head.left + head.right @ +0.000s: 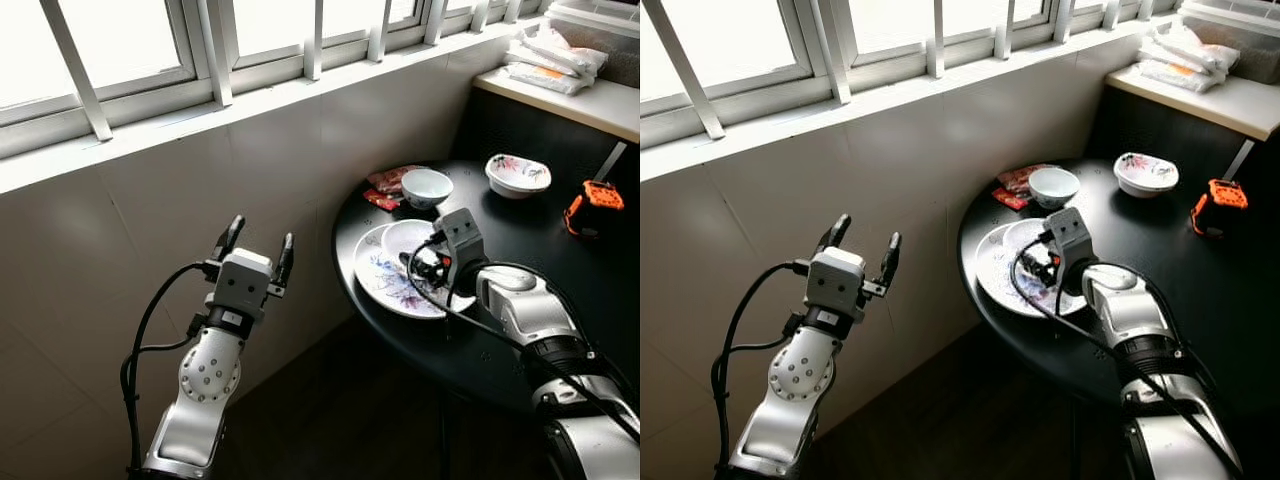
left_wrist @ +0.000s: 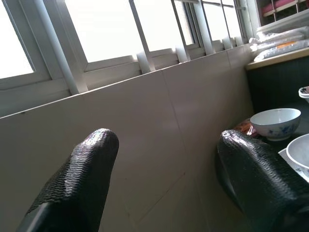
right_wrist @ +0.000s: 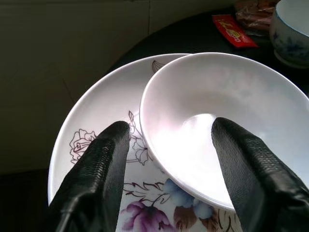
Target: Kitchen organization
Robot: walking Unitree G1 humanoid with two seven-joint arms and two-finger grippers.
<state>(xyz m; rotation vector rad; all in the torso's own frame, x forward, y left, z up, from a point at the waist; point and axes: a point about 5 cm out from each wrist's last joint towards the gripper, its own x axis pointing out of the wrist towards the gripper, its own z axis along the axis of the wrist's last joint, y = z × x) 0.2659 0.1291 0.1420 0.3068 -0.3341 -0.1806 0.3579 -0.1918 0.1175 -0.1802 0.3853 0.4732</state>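
Nearest, on the left, the left gripper (image 1: 258, 247) is raised in front of the tiled wall (image 1: 150, 240) below the window, fingers spread apart and holding nothing; it looks idle for this step.

On the right, the right gripper (image 3: 166, 159) reaches over the near-left part of the round black table (image 1: 520, 350). Its fingers are parted and straddle the near rim of a plain white bowl (image 3: 227, 121): one finger is outside the bowl, above the floral plate (image 3: 96, 145), the other hangs over the bowl's hollow. Whether either pad touches the rim cannot be told. The bowl sits on the plate, toward its far-right side.

The step in hand appears to be taking hold of that bowl by its rim, as part of tidying the dishes. The next move probably calls for lowering a little so the rim lies between the pads, then closing firmly; the thin glazed rim may slip, and the plate beneath could shift if the bowl drags.

Farther back stand a blue-patterned bowl (image 1: 427, 186) beside red snack packets (image 1: 386, 190), then a flowered bowl (image 1: 517, 175) and an orange tape measure (image 1: 592, 200) to the right. Farthest, packaged goods (image 1: 550, 55) lie on a white counter (image 1: 590, 100).
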